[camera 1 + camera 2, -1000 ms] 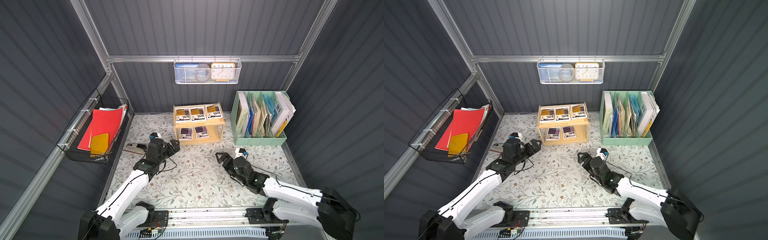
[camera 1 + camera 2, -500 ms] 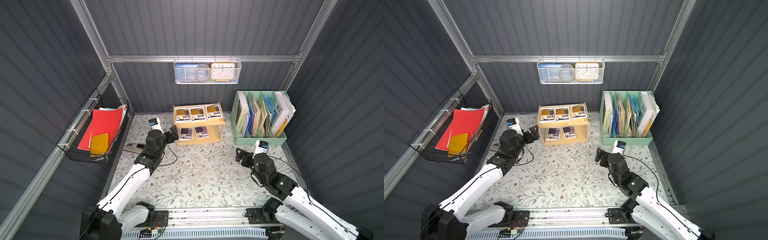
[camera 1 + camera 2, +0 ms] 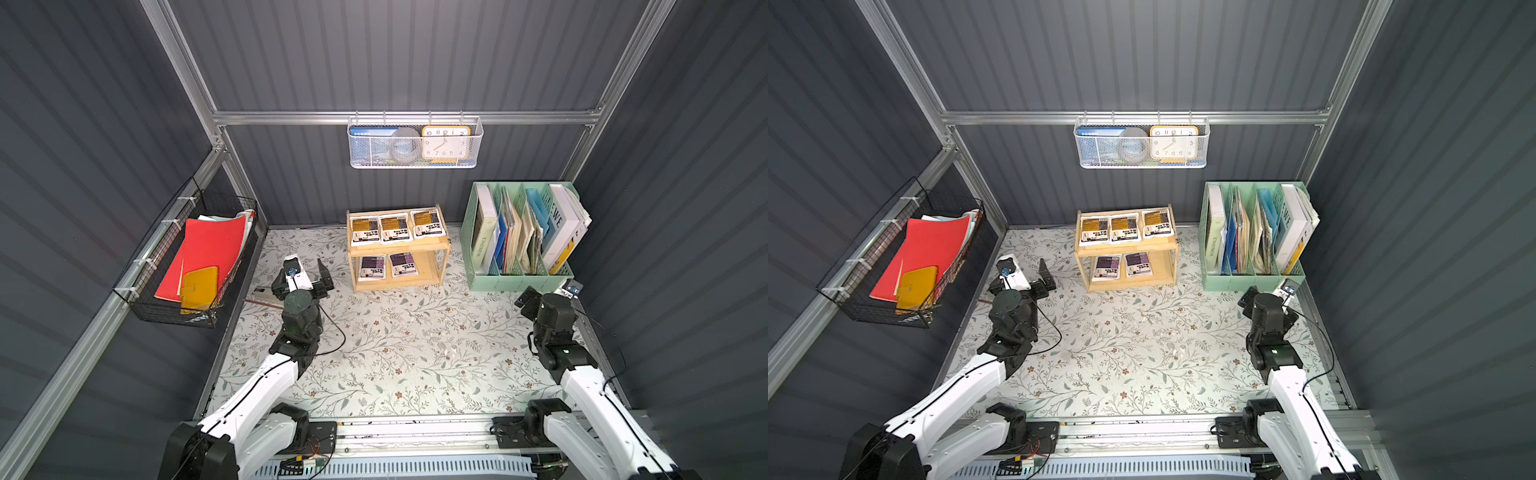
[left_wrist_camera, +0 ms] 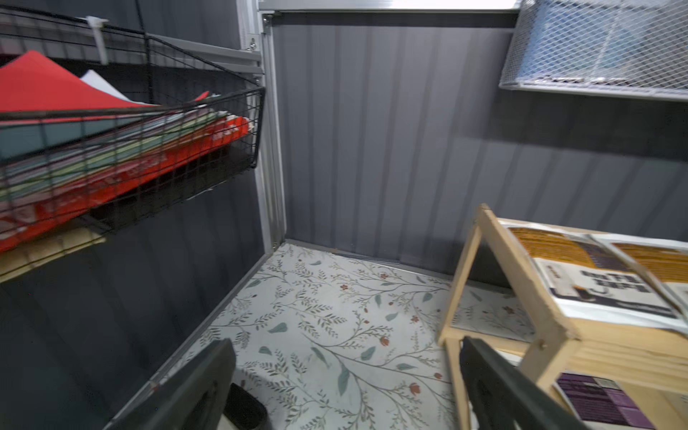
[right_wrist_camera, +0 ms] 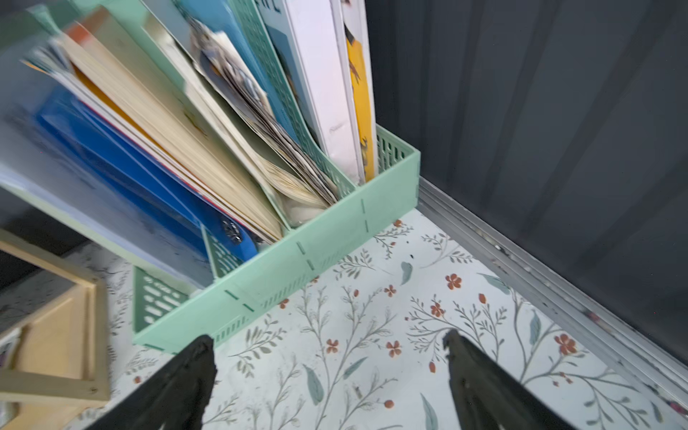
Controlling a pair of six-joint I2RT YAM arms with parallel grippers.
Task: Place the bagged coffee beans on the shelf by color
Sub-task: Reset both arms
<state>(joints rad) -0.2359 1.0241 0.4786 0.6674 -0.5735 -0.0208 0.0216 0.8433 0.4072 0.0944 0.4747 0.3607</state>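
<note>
Top views: wooden shelf (image 3: 398, 249) at back edge of floral mat (image 3: 395, 353), about mid-width. Three yellow-orange pouches (image 3: 394, 227) side by side in rimmed top tray; two purple pouches (image 3: 388, 266) flat on lower tier, toward its left side. No pouch loose on mat. By the look of it, sorting complete. Left gripper (image 3: 305, 274) near mat's left edge, just short of shelf's left side, jaws apart, nothing between. Right gripper (image 3: 1264, 293) near back right corner, in front of mint-green file organizer (image 3: 1252, 274); its fingers mostly hidden here.

Left wrist view: dark fingers (image 4: 193, 391) spread wide, empty, floral mat between them. Shelf's left end frame close by; a yellow-orange pouch on top, a purple one below. Black wire basket (image 4: 130, 160) with red folders on side wall.

Right wrist view: jaws at full spread, empty, hanging over bare mat just before organizer's front corner. Corner of shelf visible at one side.

Handling, as judged: pouches light, soft, slick-skinned, contents apt to shift. Best taken by front short edge or sealed margin, pinched flat, slid rather than dropped.
</note>
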